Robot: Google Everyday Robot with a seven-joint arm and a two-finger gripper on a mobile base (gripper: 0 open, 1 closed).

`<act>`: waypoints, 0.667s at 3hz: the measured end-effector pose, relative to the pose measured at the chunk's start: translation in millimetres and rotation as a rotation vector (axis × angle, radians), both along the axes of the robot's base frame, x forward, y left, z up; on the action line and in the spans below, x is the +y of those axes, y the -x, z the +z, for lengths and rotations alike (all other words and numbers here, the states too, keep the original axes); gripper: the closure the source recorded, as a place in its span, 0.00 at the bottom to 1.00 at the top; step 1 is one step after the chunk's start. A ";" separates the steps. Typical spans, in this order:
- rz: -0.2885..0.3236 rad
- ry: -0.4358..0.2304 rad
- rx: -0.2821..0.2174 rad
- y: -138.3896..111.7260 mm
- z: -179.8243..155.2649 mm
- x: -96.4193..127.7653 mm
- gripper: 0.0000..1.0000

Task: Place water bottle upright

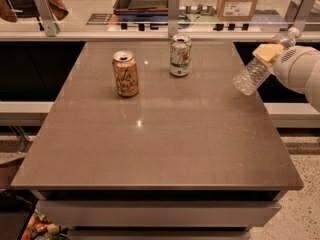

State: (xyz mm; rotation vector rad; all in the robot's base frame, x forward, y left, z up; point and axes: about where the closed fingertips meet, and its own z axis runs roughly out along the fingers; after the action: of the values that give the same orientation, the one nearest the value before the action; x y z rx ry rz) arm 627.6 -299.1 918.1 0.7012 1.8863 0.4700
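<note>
The water bottle (255, 70) is a small clear ribbed plastic bottle with a white cap at its upper right. It hangs tilted in the air over the table's right edge, base down-left, cap up-right. My gripper (270, 53) with pale yellow pads is shut on the bottle near its upper half, at the end of the white arm (300, 69) coming in from the right.
An orange can (125, 73) stands upright at the left back of the brown table (160, 134). A white-green can (180, 54) stands upright at the back centre. A glass barrier with metal posts (173, 6) runs behind the table.
</note>
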 end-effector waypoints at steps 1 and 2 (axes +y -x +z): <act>-0.002 0.044 -0.052 -5.5 10.9 -15.0 1.00; 0.022 0.167 -0.119 -14.3 29.6 -34.4 1.00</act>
State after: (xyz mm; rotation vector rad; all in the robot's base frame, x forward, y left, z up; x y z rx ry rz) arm 641.9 -333.4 947.7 0.5308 1.7989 0.3558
